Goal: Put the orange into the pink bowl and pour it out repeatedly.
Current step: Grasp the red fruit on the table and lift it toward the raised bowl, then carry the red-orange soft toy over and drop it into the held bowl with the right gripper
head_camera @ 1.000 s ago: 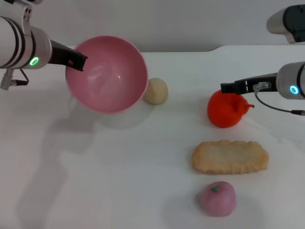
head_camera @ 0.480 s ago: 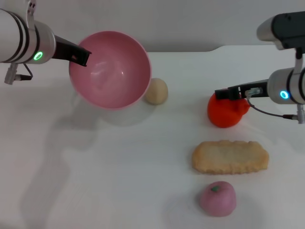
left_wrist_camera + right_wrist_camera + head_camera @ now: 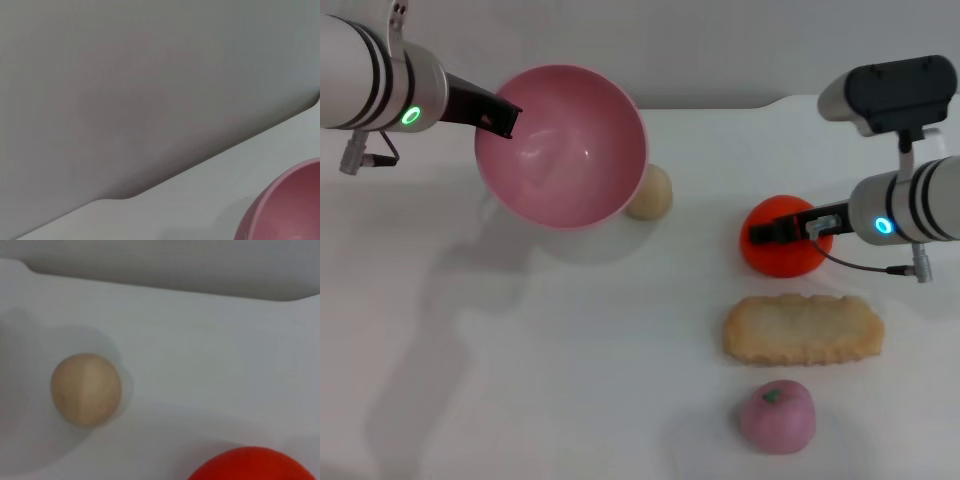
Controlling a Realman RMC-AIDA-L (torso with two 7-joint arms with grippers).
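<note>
The bowl (image 3: 562, 145) is being held up off the table (image 3: 520, 360) by the left gripper (image 3: 505, 118), clamped on the rim on the side away from the beige ball (image 3: 648, 191), and it's being tipped so the open face is showing, with nothing seen inside. So the bowl is empty and the orange (image 3: 782, 236) isn't in it yet; it's sitting well off from the bowl, out past the ball, with the biscuit (image 3: 803, 328) just beside it on the near side and the pink apple (image 3: 777, 416) further along that way. The right gripper (image 3: 763, 233) is being laid across the top of the orange, touching or nearly so, but whether the fingers are closed on it can't be told, since only one dark finger is being shown from above. Judging from this, a grab is being set up, and the lift, the carry to the bowl, the drop and the pour are all left for this round. The orange itself is looking bright red-orange, smooth and roundish, a bit flattened from above, no stem nub being visible. In the right wrist view only its top edge (image 3: 255, 465) is being caught, with the ball (image 3: 86, 389) further out.
</note>
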